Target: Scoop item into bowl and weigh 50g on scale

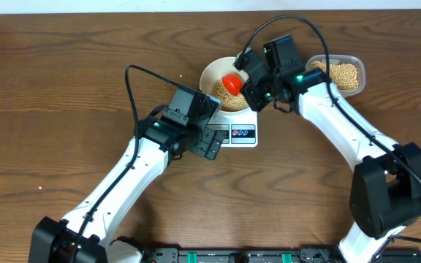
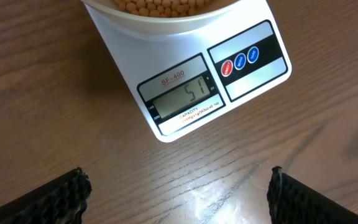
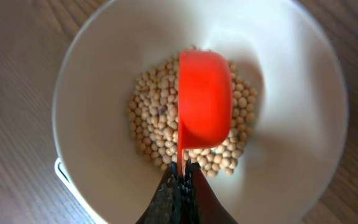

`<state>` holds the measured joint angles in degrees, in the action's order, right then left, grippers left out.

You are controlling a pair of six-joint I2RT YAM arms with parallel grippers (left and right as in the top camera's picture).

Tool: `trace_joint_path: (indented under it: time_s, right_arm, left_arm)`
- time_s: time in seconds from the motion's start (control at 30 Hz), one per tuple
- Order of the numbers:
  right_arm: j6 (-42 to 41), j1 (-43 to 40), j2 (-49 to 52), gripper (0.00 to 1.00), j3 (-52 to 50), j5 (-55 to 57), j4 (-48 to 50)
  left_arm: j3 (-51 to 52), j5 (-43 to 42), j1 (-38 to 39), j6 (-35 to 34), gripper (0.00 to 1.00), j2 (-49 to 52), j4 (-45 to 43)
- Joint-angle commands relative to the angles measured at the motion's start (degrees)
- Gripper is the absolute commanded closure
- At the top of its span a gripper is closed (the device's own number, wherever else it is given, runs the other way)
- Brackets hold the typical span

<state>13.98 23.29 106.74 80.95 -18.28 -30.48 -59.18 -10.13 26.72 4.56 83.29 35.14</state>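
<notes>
The white bowl sits on the white scale, holding a heap of tan beans. My right gripper is shut on the thin handle of a red scoop, which hangs turned over above the beans in the bowl. The scoop shows red over the bowl from overhead. My left gripper stands wide open well above the wood, in front of the scale, nothing between its fingers. The display reads 51 beside a red and two blue buttons.
A clear plastic tub of more beans stands at the back right, behind the right arm. The left arm stretches from the front left toward the scale. Brown wooden table all round.
</notes>
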Motion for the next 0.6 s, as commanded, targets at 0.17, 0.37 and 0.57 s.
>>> trace_joint_path:
  time_s: [0.17,0.37,0.57]
  right_arm:
    - [1.53,0.83,0.31,0.99,-0.83,1.66,0.46]
    - [1.51,1.55,0.31,0.99,-0.94,0.37,0.04]
    - [1.07,2.71,0.31,0.99,-0.94,-2.01,-0.50]
  left_arm:
    - [0.13,0.55,-0.13,0.37,0.07,0.63,0.00]
    - [0.15,0.55,-0.13,0.37,0.07,0.63,0.00]
    - [0.15,0.55,-0.13,0.37,0.07,0.63,0.00]
